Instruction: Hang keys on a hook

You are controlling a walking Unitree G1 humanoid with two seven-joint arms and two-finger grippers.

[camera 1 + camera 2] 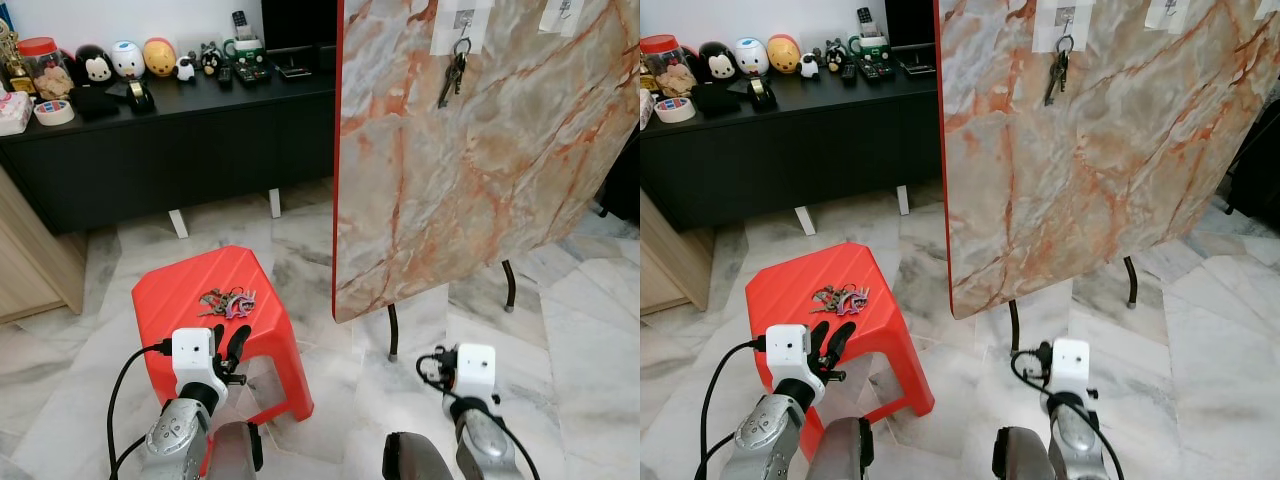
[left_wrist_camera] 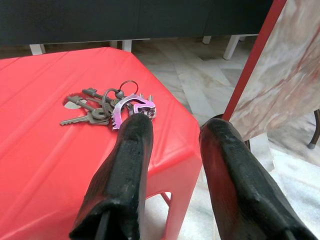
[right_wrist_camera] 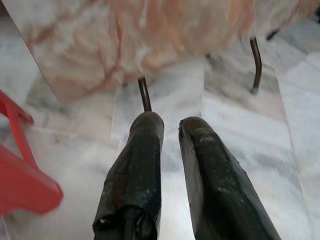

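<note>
Keys: bunch of metal keys with a purple carabiner (image 1: 228, 301) lying on the red plastic stool (image 1: 180, 290), toward its 1 o'clock corner.
Left gripper (image 2: 172, 130): fingers spread, empty, just short of the bunch.
Right gripper (image 3: 170, 125): fingers slightly parted (empty), low over the marble floor (image 1: 580, 330).
Board: marble-patterned panel (image 1: 480, 170), another key set (image 1: 452, 78) hanging from a hook at 12 o'clock.
</note>
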